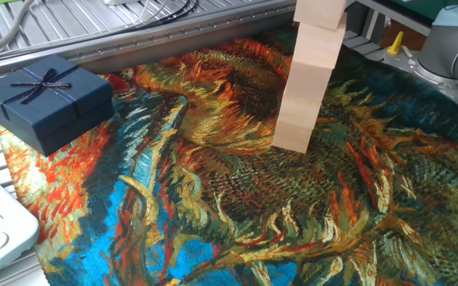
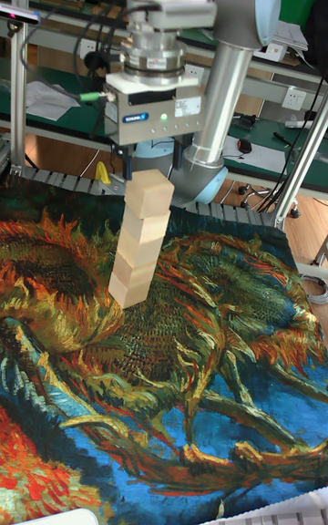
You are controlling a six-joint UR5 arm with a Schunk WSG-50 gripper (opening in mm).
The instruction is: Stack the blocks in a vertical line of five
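Pale wooden blocks (image 2: 139, 239) are being stacked in a leaning column on the painted cloth (image 2: 182, 379). The top cube, slightly skewed, is sitting directly beneath the end effector (image 2: 151, 171); finger state cannot be told. Five levels are appearing nearly complete.

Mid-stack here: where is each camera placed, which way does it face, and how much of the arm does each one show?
Fixed view: above the table's edge, looking down at the painted floral cloth at the leaning stack of pale beige wooden cubes and the dark navy gift box; only a grey arm joint shows.
Tall fixed view: in front, facing the arm; the gripper sits above the stack.
Shared: stack and cloth.
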